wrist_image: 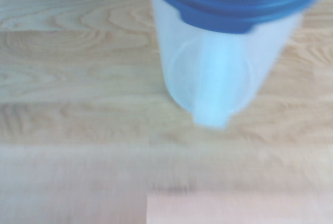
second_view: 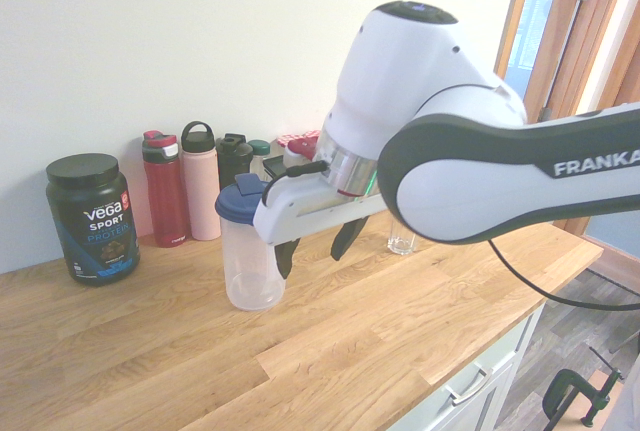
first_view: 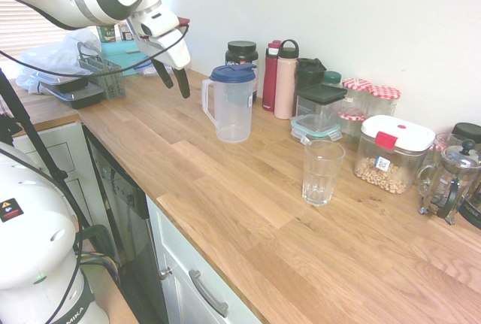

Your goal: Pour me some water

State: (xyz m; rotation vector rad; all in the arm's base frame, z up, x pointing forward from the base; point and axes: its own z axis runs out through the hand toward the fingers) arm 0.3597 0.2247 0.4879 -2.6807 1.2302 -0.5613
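On the wooden countertop (first_view: 248, 196), the clear plastic pitcher (first_view: 231, 104) with its blue lid (first_view: 233, 73) stands upright, handle turned toward the arm's side, just in front of the row of bottles along the far wall. The gripper (first_view: 173, 77) hangs in the air just to the left of the pitcher's handle, black fingers (first_view: 183, 82) spread apart and pointing down, nothing between them. From the second exterior view it sits close beside the pitcher, no contact that I can make out. The wrist camera looks straight down at that pitcher, blurred, blue lid filling the top of the frame; whether there is water in it I cannot tell.

To the right and nearer the counter's front edge stands the empty drinking glass (first_view: 322, 171), upright, well apart from the pitcher. Behind the pitcher, against the wall: a black protein tub (first_view: 241, 55), a red bottle (first_view: 270, 76) and a pink bottle (first_view: 285, 80) side by side. Further right, a clear storage box (first_view: 319, 107) with a dark lid, jars with red checked lids (first_view: 371, 91), a white-lidded container of nuts (first_view: 392, 153), and a French press (first_view: 450, 179) at the far right.
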